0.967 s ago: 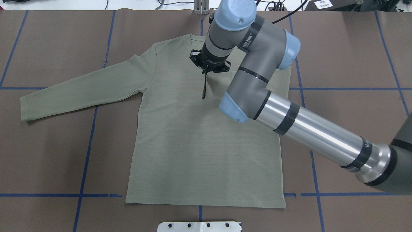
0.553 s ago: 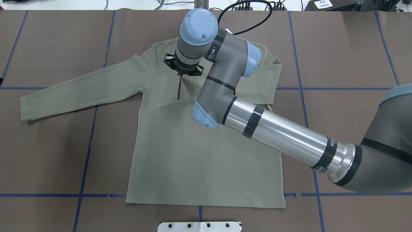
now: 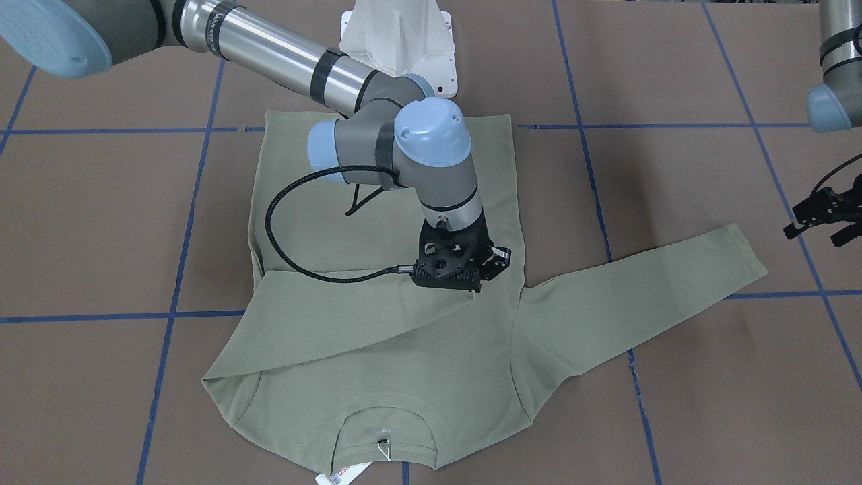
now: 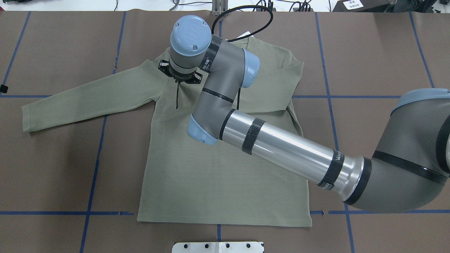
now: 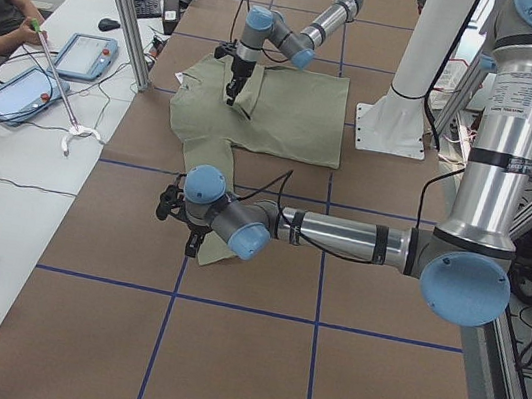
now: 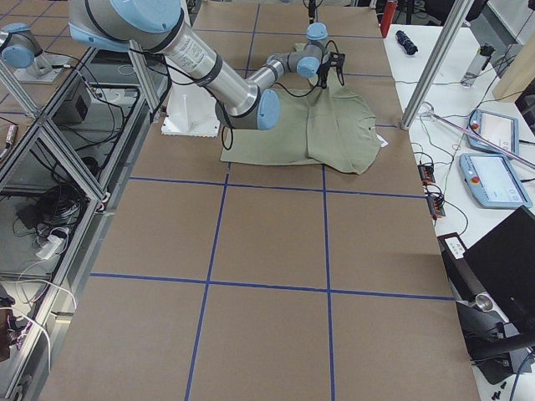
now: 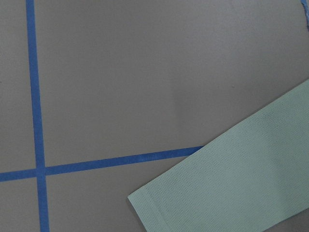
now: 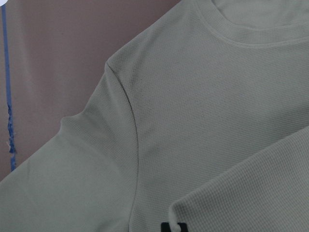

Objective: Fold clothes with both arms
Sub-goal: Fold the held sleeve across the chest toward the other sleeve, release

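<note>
The right tool (image 4: pixel 179 80) has dragged the sleeve (image 3: pixel 363 311) further across the soft, light shirt (image 4: pixel 225 182), clamped on its end, likely the best hold; the left tool (image 3: pixel 823 215) is open and holds nothing.

Bright even overhead light; soft shadows; glare on right arm (image 4: pixel 291 151); sharp focus

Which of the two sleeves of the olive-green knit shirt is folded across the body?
The sleeve on the robot's right: the black right gripper holds its cuff over the chest. The other sleeve lies stretched out flat.
</note>
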`<state>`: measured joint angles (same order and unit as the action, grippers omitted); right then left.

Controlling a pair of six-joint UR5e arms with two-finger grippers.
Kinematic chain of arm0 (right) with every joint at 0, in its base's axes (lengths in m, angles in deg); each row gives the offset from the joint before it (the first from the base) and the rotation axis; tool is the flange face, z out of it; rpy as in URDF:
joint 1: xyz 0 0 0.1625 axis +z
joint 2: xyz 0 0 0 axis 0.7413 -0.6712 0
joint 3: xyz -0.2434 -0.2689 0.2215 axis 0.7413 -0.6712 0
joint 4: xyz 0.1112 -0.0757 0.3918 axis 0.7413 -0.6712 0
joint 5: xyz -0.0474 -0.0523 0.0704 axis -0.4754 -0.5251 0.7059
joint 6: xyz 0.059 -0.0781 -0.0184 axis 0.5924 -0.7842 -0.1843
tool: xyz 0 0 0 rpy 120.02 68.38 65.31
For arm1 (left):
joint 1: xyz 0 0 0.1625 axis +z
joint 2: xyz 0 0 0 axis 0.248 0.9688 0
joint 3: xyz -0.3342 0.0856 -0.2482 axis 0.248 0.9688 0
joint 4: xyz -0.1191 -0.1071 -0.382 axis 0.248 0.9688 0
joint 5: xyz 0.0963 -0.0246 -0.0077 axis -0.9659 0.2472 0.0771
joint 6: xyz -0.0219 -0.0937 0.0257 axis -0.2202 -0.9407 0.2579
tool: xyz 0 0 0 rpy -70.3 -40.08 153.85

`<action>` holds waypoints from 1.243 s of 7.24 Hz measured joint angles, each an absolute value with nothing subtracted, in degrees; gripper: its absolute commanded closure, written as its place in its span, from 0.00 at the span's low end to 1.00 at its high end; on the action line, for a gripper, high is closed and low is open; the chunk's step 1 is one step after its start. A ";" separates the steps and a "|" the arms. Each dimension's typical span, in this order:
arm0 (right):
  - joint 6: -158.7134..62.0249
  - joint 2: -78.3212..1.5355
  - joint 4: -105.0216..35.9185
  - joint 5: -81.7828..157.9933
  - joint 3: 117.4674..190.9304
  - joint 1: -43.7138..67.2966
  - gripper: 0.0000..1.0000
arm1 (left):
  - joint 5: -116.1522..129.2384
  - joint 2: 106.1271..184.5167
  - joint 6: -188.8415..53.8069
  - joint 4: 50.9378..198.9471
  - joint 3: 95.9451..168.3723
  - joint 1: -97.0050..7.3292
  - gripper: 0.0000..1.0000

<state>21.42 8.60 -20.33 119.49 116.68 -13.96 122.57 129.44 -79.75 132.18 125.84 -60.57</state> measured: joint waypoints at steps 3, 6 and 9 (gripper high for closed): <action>22.13 10.77 -18.13 117.19 113.36 -15.81 0.06 | 122.58 129.71 -81.00 132.28 125.24 -60.50 0.00; 22.26 12.27 -18.02 115.21 112.36 -17.32 0.00 | 122.64 131.60 -81.49 132.62 120.20 -59.36 0.04; 21.61 3.51 -21.79 120.96 124.88 -14.01 0.00 | 122.65 134.76 -81.58 133.11 113.77 -57.00 0.21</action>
<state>21.61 3.51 -21.79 120.96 124.88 -14.01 122.65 134.76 -81.58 133.11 113.77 -57.00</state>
